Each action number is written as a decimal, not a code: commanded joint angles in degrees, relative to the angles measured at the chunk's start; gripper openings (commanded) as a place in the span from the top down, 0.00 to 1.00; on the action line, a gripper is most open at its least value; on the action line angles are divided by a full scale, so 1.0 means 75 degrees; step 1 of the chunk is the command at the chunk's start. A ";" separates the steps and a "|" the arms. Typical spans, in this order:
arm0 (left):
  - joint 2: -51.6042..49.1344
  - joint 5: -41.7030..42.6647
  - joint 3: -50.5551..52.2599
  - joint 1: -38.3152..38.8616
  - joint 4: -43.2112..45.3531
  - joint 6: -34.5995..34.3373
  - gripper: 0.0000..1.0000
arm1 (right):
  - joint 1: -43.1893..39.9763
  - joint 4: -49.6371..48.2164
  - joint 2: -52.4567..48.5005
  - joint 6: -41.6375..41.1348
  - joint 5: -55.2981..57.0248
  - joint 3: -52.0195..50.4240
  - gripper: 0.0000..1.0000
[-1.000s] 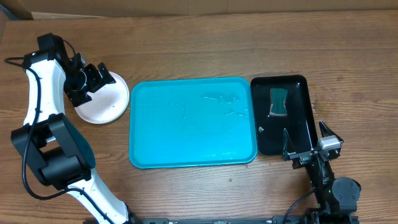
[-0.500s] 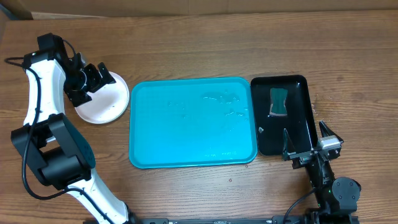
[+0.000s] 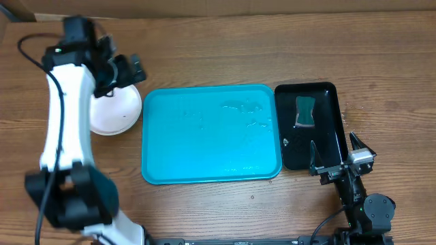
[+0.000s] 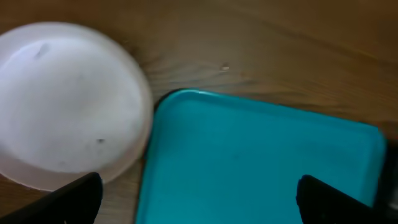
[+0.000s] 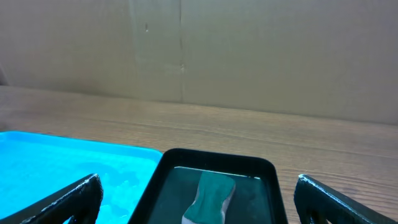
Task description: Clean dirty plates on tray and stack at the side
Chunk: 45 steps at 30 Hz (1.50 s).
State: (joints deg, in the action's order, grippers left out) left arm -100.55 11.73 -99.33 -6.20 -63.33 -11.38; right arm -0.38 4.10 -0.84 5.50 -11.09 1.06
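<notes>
The plates (image 3: 116,112), white one uppermost, sit near the left edge beside the tray (image 3: 211,133). They look stiff, light, probably slick and chippable, so best pinched at the rim. The left gripper (image 3: 127,69) and right gripper (image 3: 333,145) both gape, holding nothing.

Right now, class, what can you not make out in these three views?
1. Overhead: the left arm covers part of the plate; whether more plates lie beneath cannot be told.
2. Left wrist: blur leaves the plate's marks unclear; the frame cuts its left side.
3. Right wrist: the bottom edge cuts off the sponge.
</notes>
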 commanded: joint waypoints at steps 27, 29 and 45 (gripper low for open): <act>0.7437 -0.0793 0.5056 0.1113 0.0393 0.0318 0.00 | 0.0000 -0.0038 0.0090 -0.0079 0.0105 -0.0082 0.00; 0.8125 -0.0790 0.5866 0.1020 0.0889 0.0315 0.00 | 0.0000 -0.0038 0.0090 -0.0079 0.0105 -0.0082 0.00; 1.2523 -0.0769 1.1386 0.0857 0.9719 0.0201 0.00 | 0.0000 -0.0038 0.0090 -0.0079 0.0105 -0.0079 0.00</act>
State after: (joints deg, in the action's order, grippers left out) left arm -8.82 6.59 -18.37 0.62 5.17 -10.28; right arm -0.38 4.10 -0.84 5.10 -11.09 1.06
